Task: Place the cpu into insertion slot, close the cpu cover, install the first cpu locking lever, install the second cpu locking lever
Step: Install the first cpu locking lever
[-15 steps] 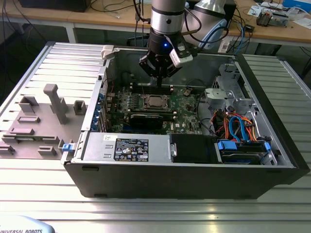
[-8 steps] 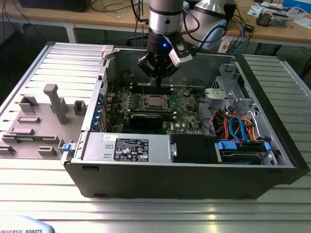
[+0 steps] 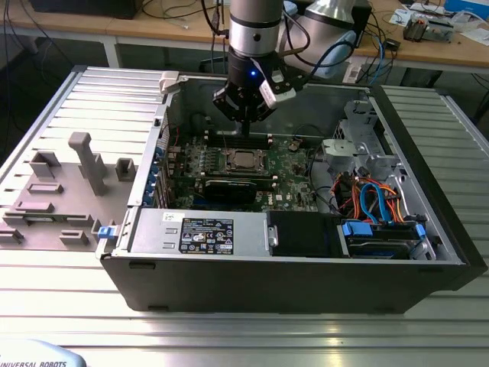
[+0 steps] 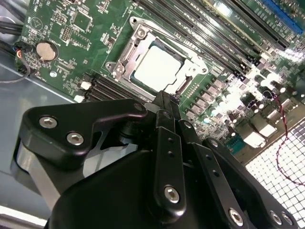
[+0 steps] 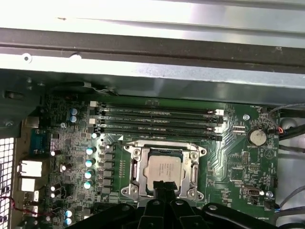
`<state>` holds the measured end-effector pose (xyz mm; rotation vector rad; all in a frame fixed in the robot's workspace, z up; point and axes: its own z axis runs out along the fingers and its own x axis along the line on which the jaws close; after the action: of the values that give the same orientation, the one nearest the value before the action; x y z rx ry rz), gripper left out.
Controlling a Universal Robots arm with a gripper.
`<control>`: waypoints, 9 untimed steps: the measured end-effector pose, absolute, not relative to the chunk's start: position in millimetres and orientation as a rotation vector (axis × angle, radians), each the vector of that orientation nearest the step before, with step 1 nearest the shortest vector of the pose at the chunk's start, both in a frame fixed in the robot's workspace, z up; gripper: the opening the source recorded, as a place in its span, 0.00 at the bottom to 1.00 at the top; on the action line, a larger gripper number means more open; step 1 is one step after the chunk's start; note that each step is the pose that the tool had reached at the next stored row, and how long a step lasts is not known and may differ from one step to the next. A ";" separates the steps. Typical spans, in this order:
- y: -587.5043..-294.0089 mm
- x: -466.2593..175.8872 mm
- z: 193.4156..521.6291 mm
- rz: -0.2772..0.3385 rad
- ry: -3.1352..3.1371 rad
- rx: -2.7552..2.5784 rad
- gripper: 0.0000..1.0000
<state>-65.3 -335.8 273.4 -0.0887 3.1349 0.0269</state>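
Exterior view high — wrist views share cpu (image 4: 159, 64) (image 5: 164, 171).

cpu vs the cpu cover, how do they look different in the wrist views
The cpu is a solid pale square; the cpu cover is an open frame with a square window. The cpu is smaller and sits inside that window; the cpu cover runs around it. Both are silver-grey metal and lie flat on the green board.

Pale silver cpu (image 5: 164, 171) flat in the insertion slot (image 5: 128, 192), cpu cover (image 5: 138, 171) closed down around it
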 end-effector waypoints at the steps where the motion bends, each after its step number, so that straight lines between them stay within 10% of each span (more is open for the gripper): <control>1: -335.5 -67.5 272.8 0.027 3.135 -0.076 0.11; 9: -334.4 -97.0 270.6 0.027 3.133 -0.063 0.11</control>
<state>-97.0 -334.4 270.6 -0.0635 3.1329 0.0270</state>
